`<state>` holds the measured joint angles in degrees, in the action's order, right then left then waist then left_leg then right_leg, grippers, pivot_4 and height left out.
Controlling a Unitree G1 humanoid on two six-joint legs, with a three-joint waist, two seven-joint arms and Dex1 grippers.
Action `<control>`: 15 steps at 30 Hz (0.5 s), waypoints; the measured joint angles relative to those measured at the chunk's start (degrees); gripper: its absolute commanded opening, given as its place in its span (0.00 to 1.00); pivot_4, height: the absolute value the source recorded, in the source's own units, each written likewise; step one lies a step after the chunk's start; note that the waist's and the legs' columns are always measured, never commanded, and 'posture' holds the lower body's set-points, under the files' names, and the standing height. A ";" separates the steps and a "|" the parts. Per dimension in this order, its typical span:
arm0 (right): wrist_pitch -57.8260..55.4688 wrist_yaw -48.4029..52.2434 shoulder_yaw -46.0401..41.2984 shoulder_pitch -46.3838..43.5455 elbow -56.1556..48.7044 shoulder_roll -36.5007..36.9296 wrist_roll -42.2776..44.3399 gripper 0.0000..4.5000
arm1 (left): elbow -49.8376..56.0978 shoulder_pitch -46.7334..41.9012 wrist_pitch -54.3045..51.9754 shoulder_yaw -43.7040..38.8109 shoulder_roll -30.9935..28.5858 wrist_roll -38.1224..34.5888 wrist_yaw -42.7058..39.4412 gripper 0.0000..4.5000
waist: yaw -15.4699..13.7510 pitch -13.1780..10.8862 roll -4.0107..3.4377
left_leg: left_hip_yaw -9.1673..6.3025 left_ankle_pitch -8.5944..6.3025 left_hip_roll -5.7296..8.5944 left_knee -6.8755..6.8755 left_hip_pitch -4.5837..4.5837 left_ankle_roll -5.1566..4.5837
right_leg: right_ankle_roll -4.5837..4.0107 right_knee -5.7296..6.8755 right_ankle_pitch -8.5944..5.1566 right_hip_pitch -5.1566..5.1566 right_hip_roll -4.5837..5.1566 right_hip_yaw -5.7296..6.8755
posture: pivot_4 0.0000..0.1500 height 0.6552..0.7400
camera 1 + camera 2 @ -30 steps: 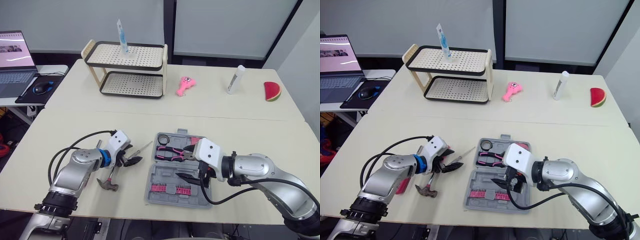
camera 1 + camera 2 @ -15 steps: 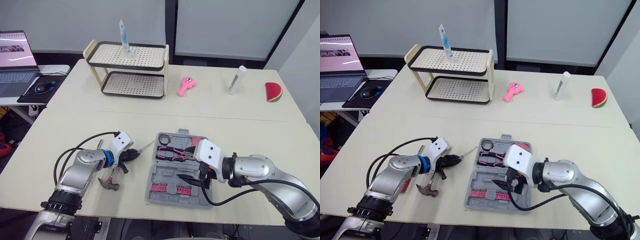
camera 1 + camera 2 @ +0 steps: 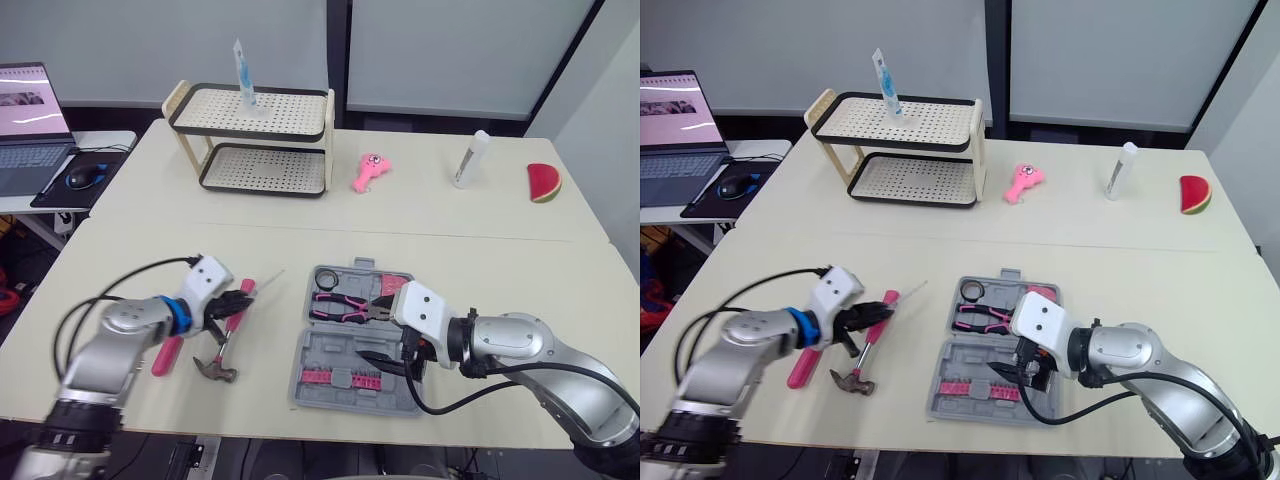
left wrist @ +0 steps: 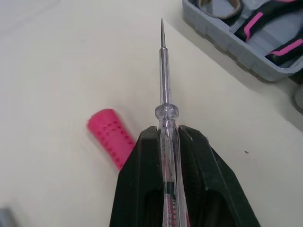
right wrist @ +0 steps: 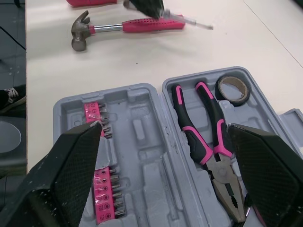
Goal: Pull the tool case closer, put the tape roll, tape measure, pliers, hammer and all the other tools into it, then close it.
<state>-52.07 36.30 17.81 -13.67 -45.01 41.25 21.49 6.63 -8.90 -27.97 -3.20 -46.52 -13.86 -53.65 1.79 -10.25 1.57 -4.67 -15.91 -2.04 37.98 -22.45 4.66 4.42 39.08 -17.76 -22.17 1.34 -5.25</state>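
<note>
My right pincer (image 3: 383, 356) hangs spread wide over the open grey plastic tool case (image 3: 330, 385), holding nothing. My left pincer (image 4: 166, 135) has just clamped onto the clear-shafted screwdriver (image 4: 163, 71) above the pink-handled steel hammer (image 3: 222, 352), so it can go in next. Farther off, the pink-and-black pliers (image 3: 340, 303) and dark tape roll (image 3: 327, 279) already lie in the case.

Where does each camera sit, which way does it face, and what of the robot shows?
Left eye view: on the head, facing forward and down over the table; shows the left tool clamping a screwdriver, the right tool above the tool case.
Right eye view: beside it, same aim and scene.
Left wrist view: on the left wrist, looking along its fingers and the screwdriver toward the case.
Right wrist view: on the right wrist, looking into the case between its spread fingers.
Both wrist views share the pliers and tape roll.
</note>
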 measured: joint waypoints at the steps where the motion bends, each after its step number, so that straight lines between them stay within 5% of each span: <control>1: 0.02 0.14 -0.65 0.16 -0.09 0.42 0.08 1.00 | 1.17 0.25 0.26 -0.51 -0.86 -0.88 -1.30 0.05 | -0.13 0.00 -0.01 | 0.02 0.00 0.00 0.01 0.00 0.00 | 0.00 -0.01 0.00 0.01 0.02 0.01 | 1.00 0.94; 7: 2.36 5.50 -7.65 6.40 -3.00 7.71 2.36 1.00 | 11.33 3.44 7.85 1.04 -7.91 -5.12 -16.56 0.05 | -0.21 -0.01 -0.03 | 0.06 0.00 0.00 0.01 -0.01 0.01 | -0.01 -0.02 -0.01 0.06 0.02 0.03 | 1.00 0.94; 15: 14.64 11.63 -12.25 16.31 -3.49 14.04 -0.31 1.00 | 16.04 -3.10 10.65 18.30 -1.79 3.03 -16.36 0.05 | -0.13 0.01 -0.09 | 0.06 0.00 -0.07 0.05 0.43 0.00 | -0.02 -0.02 0.00 0.45 -0.12 -0.02 | 1.00 0.94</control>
<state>-37.43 47.93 5.55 2.65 -48.50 55.29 21.19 22.67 -12.00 -17.31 15.10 -48.31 -10.83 -70.00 1.66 -10.23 1.48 -4.61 -15.91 -2.11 38.02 -22.02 4.66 4.41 39.06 -17.76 -21.72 1.22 -5.28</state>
